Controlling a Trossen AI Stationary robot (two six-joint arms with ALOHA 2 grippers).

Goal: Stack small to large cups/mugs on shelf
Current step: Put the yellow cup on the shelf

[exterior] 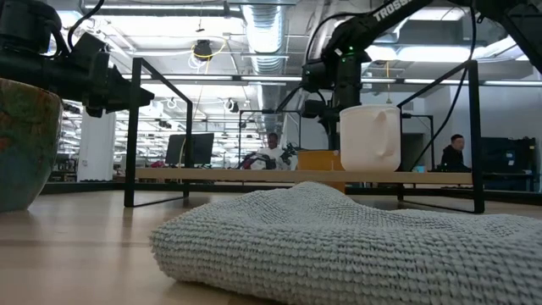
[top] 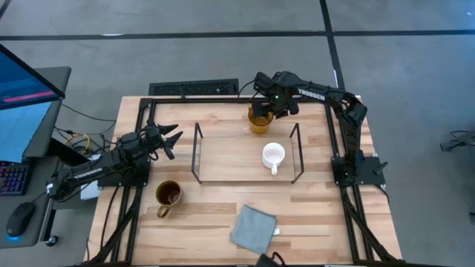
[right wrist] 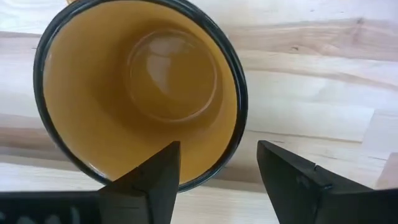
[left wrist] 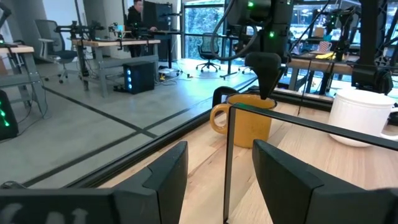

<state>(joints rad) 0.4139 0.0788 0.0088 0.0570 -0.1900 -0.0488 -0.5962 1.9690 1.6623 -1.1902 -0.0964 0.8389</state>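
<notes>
A small white mug stands upright on the right part of the shelf, a light-wood board with black wire ends. An amber mug stands on the table just beyond the shelf's far edge. My right gripper hangs over it, open and pointing down. One finger is over the mug's inside and the other outside its wall; neither visibly touches it. A brownish mug with a dark inside stands on the table near the shelf's near left corner. My left gripper waits open and level, left of the shelf.
A grey knitted cloth lies by the table's near edge, right of the brownish mug. A black keyboard lies along the far edge. The shelf's upright wire frames stand at both short ends. The board left of the white mug is bare.
</notes>
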